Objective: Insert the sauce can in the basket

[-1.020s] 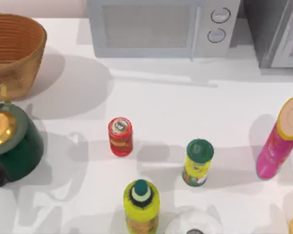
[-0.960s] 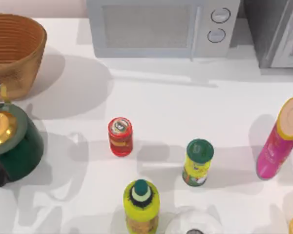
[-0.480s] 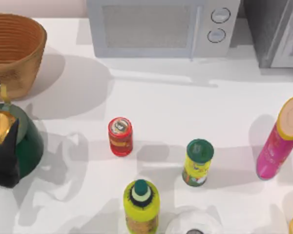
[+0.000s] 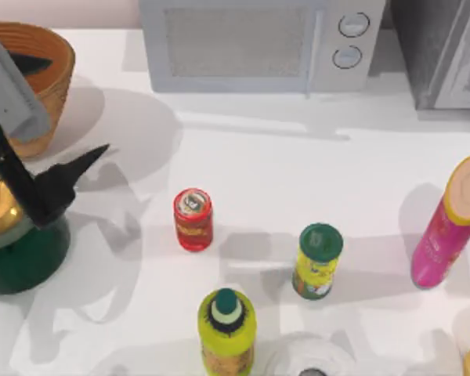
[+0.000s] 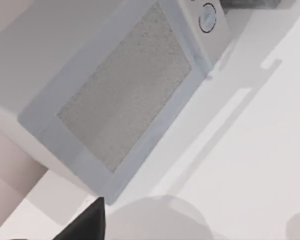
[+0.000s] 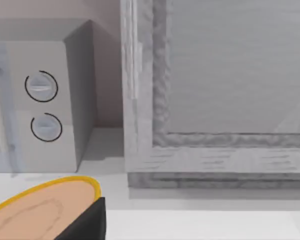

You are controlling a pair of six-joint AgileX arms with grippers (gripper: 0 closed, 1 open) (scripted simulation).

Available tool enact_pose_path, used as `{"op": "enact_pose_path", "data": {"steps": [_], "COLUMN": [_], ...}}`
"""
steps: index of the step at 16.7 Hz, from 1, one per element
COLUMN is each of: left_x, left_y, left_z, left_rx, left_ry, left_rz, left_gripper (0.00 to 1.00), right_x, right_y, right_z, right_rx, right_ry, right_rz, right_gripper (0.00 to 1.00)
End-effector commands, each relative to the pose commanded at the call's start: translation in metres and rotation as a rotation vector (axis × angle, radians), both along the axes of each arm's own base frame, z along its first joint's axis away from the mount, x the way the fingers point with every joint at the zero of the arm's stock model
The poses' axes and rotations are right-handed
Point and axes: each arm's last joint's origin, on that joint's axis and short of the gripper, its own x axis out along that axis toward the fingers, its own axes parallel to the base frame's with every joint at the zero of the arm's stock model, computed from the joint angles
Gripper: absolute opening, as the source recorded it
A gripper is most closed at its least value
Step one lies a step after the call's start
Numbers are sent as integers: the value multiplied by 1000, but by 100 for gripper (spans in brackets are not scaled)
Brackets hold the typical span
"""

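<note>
The can (image 4: 193,218) stands upright on the table (image 4: 298,172), well right of the green pot (image 4: 23,251); the basket (image 4: 51,70) sits just behind that pot; the left gripper (image 4: 66,184) hovers over the pot, fingers spread, holding nothing; whether the right gripper's pincer is spread I cannot tell.

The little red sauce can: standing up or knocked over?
Standing upright: the sauce can rests on the table with its silver-white top facing up.

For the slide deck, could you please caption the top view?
Left gripper hovers over the green pot beside the wicker basket, with the sauce can standing untouched mid-table.
</note>
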Motion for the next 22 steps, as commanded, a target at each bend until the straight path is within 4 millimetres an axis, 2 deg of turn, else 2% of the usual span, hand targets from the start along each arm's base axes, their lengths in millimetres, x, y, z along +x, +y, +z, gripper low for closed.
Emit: {"op": "enact_pose_path", "data": {"steps": [3, 5, 7, 9, 11, 13, 16, 22], "left_x": [33, 51, 71, 87, 97, 103, 107, 107], "left_y": [-10, -17, -23, -30, -36, -39, -40, -39], "left_z": [-12, -27, -49, -81, -109, -128, -141, -142], "left_rx": [55, 72, 89, 100, 104, 106, 105, 105], "left_ry": [71, 140, 221, 331, 425, 475, 507, 508], "left_rz": [-120, -187, -259, -323, -377, -422, -453, -448], "left_gripper": [100, 100, 100, 100, 100, 100, 100, 100], "right_x": [0, 0, 0, 0, 0, 0, 0, 0], "right_y": [0, 0, 0, 0, 0, 0, 0, 0], "right_z": [0, 0, 0, 0, 0, 0, 0, 0], "right_rx": [0, 0, 0, 0, 0, 0, 0, 0], "right_ry": [0, 0, 0, 0, 0, 0, 0, 0], "right_rz": [0, 0, 0, 0, 0, 0, 0, 0], "right_gripper": [100, 100, 100, 100, 100, 100, 100, 100]}}
